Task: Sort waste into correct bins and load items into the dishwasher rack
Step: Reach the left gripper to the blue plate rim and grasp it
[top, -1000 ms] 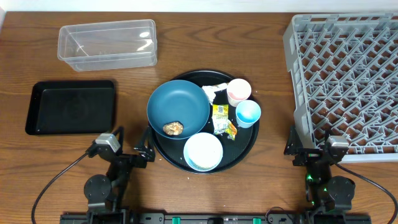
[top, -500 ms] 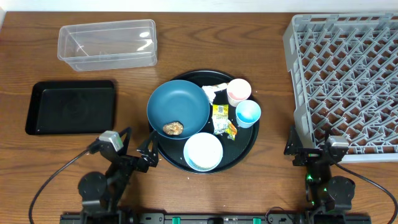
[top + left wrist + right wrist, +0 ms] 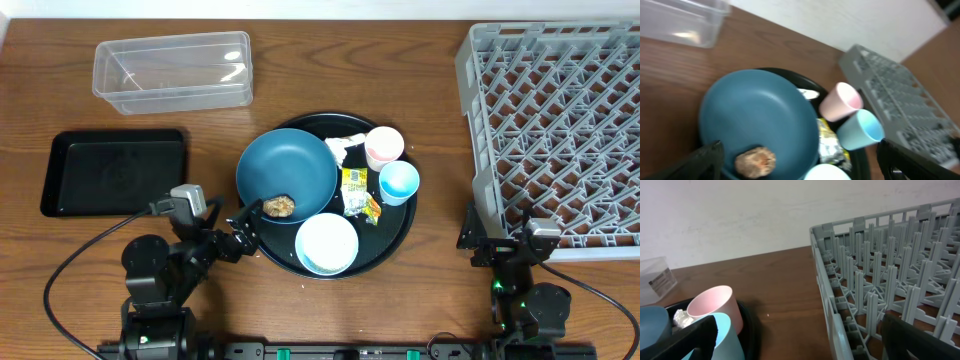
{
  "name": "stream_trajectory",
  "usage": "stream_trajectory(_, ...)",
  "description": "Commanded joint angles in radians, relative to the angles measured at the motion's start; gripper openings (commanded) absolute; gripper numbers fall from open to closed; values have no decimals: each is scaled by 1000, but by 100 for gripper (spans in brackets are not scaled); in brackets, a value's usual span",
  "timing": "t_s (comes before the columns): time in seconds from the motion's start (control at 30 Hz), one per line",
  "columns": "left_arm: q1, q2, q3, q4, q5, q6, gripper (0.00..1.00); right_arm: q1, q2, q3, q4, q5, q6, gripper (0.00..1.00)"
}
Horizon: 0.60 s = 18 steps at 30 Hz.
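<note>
On the round black tray (image 3: 400,232) stand a dark-blue bowl (image 3: 287,172) holding a brown food lump (image 3: 279,206), a white bowl (image 3: 327,243), a pink cup (image 3: 384,147) and a light-blue cup (image 3: 399,183). A yellow-green wrapper (image 3: 357,192) and a white tissue (image 3: 345,148) lie between them. My left gripper (image 3: 238,228) is open at the tray's left rim, its jaws wide either side of the lump (image 3: 755,161) and bowl (image 3: 755,117). My right gripper (image 3: 495,235) is open low at the grey rack's (image 3: 555,130) near-left corner, holding nothing. The right wrist view shows the pink cup (image 3: 712,305) and rack (image 3: 890,280).
A clear plastic tub (image 3: 172,70) stands at the back left. The shallow black rectangular tray (image 3: 115,172) lies left of the round tray. The left arm's cable (image 3: 75,275) trails over the table's front left.
My left gripper has moved forward and right, up to the round tray's rim beside the dark-blue bowl. The right arm and all the objects are where they were.
</note>
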Motion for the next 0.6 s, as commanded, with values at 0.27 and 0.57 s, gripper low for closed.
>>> stream_trajectory(0.27, -81, 171, 306, -359, -66, 93, 98, 12, 0, -2, -4, 10, -14, 99)
stream_trajectory(0.57, -311, 372, 610, -640, -461, 121, 98, 12, 0, -2, -4, 10, -14, 99)
